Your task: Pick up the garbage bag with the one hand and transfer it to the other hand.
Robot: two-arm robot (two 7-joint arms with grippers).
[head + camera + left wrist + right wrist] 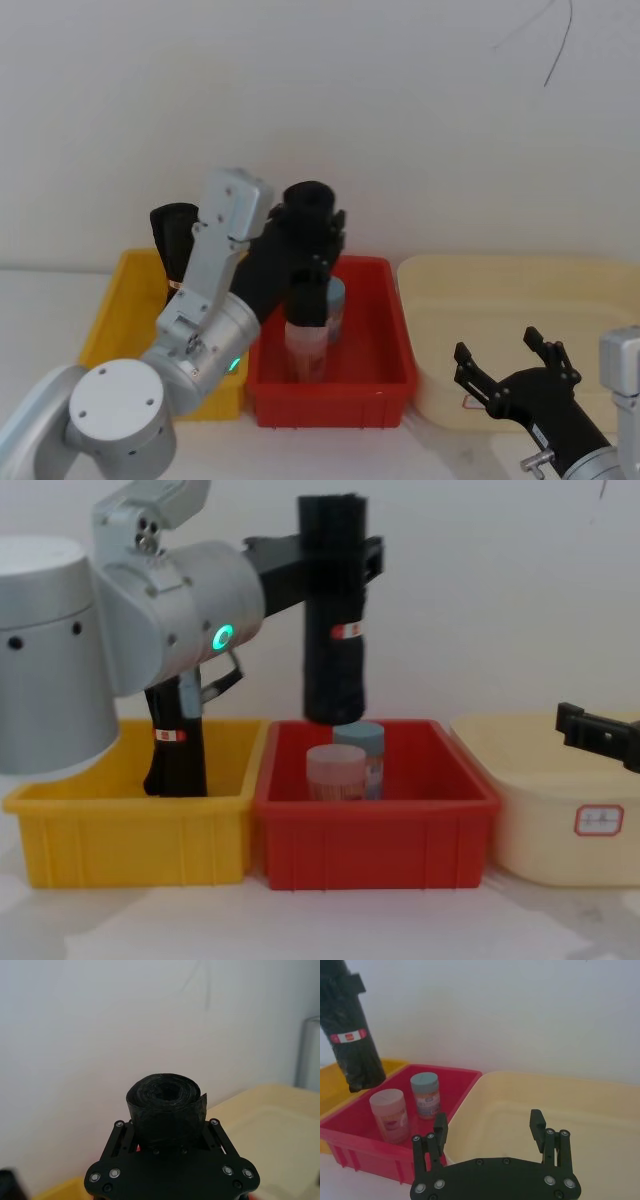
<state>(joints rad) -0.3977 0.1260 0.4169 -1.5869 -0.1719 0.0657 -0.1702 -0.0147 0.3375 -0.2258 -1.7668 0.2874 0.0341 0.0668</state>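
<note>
Robot workspace, two arms over three bins on a white table (300,920).

The left gripper (340,565), on the arm w/ the green ring, has its jaws shut tight on the garbage bag (335,620), clamping the black roll from both sides near its upper end. A short stub of roll sticks up above the jaws. Most of its length hangs below them, incl. the white-and-red label band just under the grip. The roll's long axis is close to vertical (the right wrist view shows it leaning a little). Its bottom end hangs clear above the two jars, one pink-lidded (335,770) and one teal-lidded (360,738), which stand in the red bin (375,820).

The right gripper (505,365) hovers over the cream bin (560,810). Its jaws are spread wide and hold nothing.

Key relation for the handover: from the right jaws, the bag is off to the left and higher up, well apart, w/ the red bin's right half between them. The bare lower part of the roll, below the left jaws, looks like the part the right jaws could close on. Their side-to-side opening seems to suit an upright roll, but that arm would need to rise and move left, or the left arm bring the bag across.

A second black roll (178,740) stands in the yellow bin (120,840), below and left of the left jaws. It is untouched.
</note>
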